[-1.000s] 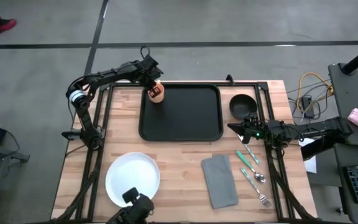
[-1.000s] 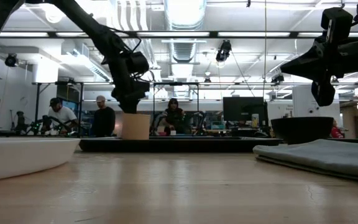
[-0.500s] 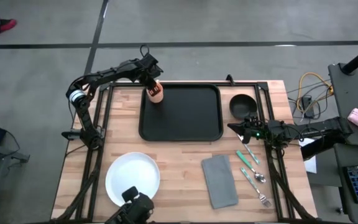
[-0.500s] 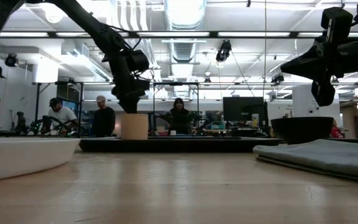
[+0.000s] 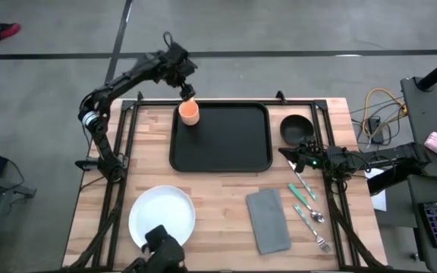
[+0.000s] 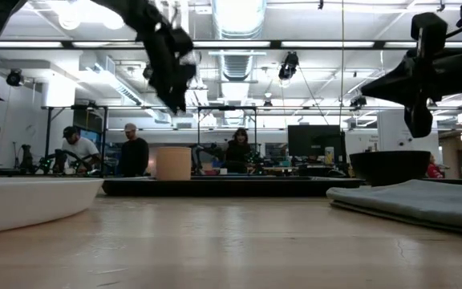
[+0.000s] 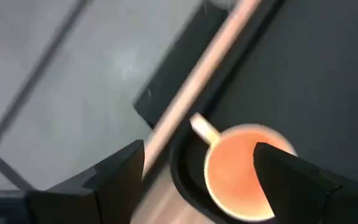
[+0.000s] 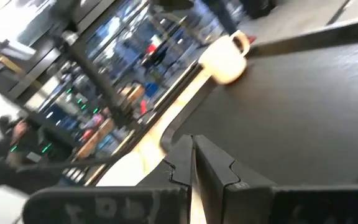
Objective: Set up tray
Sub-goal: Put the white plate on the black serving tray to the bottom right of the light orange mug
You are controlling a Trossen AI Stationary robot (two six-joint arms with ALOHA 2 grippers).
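Left gripper (image 5: 186,89), jaws released, hovers above the orange cup (image 5: 189,113) standing in the tray (image 5: 226,140). Right gripper (image 5: 285,155), jaws clenched, waits beside the tray.

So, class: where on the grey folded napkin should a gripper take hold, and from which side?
Grip the napkin by a long edge, coming straight down from above. It lies flat on the table, so only its edges can be pinched. The edge facing the white plate has more room; the spoon and fork lie beside the other.
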